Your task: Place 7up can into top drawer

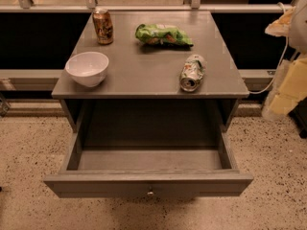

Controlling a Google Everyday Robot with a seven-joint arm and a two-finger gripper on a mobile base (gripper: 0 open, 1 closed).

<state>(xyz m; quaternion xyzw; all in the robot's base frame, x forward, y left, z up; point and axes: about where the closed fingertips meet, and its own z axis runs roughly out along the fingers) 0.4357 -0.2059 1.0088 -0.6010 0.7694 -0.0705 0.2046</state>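
The 7up can (pixel 192 72), green and white with a silver top, lies on its side near the front right edge of the grey cabinet top (pixel 144 71), its open end facing the front. The top drawer (pixel 96 183) is pulled fully out below it and holds nothing; its small round knob (pixel 150 193) sits mid-front. My gripper (pixel 288 87) shows as pale yellow-white parts at the right edge of the view. It is right of the cabinet, apart from the can and holding nothing that I can see.
A white bowl (pixel 87 68) stands at the front left of the cabinet top. A brown-gold can (pixel 102 26) stands upright at the back left. A green crisp bag (pixel 163 34) lies at the back middle. A low rail and dark panels run behind; speckled floor (pixel 29 152) surrounds the drawer.
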